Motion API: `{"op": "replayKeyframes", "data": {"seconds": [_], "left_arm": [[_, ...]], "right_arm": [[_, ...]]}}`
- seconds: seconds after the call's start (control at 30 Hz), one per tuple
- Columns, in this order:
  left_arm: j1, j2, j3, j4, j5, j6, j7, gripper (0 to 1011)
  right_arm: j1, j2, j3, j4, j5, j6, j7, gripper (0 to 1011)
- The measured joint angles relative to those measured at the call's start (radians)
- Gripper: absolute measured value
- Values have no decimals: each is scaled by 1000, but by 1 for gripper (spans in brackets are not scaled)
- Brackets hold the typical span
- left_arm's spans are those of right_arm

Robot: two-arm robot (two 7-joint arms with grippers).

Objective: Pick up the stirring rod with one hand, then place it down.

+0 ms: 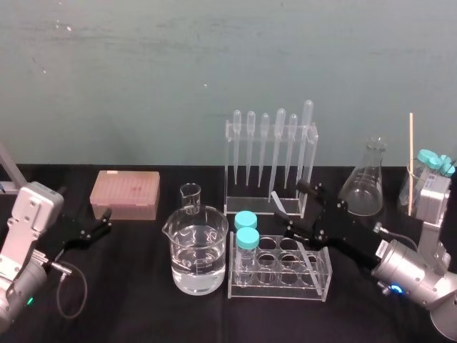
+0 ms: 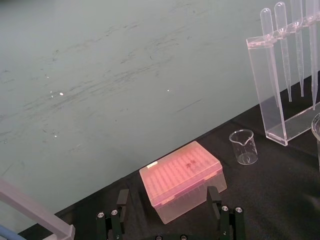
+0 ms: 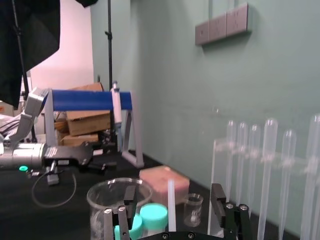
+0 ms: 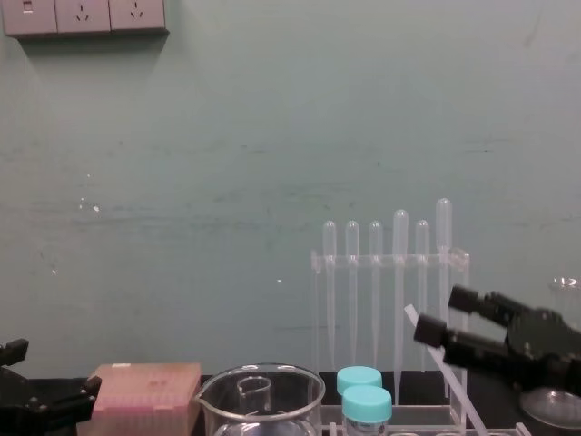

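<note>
head view: the right gripper [image 1: 298, 209] reaches over the test tube rack [image 1: 325, 275]. the stirring rod [image 1: 277, 202] slants between its jaws, lower end down in the rack. the left gripper [image 1: 100, 227] rests low at the table's left.

chest view: the rod [image 4: 449, 372] leans tilted and crosses the right gripper's fingers [image 4: 434, 332].

right wrist view: jaws wide apart, rod [image 3: 171, 207] midway, touching neither finger, not gripped.

left wrist view: the left gripper's jaws are spread wide and hold nothing, near the pink box [image 2: 180, 175].
</note>
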Motion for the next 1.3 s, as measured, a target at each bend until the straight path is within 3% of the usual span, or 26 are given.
{"op": "replayKeyframes", "data": {"seconds": [0.07, 0.2, 0.3, 0.43, 0.57, 0.7, 0.73, 0.8, 0.97, 1.3], "left_arm": [[0, 0, 0, 0, 0, 0, 0, 1000], [0, 0, 0, 0, 0, 0, 0, 1000], [0, 0, 0, 0, 0, 0, 0, 1000], [0, 0, 0, 0, 0, 0, 0, 1000], [0, 0, 0, 0, 0, 0, 0, 1000], [0, 0, 0, 0, 0, 0, 0, 1000], [0, 0, 0, 0, 0, 0, 0, 1000], [0, 0, 0, 0, 0, 0, 0, 1000], [0, 0, 0, 0, 0, 0, 0, 1000], [0, 0, 0, 0, 0, 0, 0, 1000]], "right_arm": [[3, -4, 9, -10, -2, -22, -7, 994], [6, -12, 31, -34, -1, -58, -29, 1000], [-1, -19, 65, -69, -16, -87, -90, 1000], [-23, -15, 107, -112, -74, -94, -203, 1000], [-52, -1, 139, -135, -115, -49, -291, 1000], [-102, 20, 167, -164, -145, 54, -379, 1000], [-102, 20, 167, -164, -145, 54, -379, 1000], [-129, 29, 174, -182, -152, 126, -410, 1000], [-145, 34, 173, -193, -161, 219, -423, 1000], [-144, 34, 172, -192, -160, 208, -423, 1000]]}}
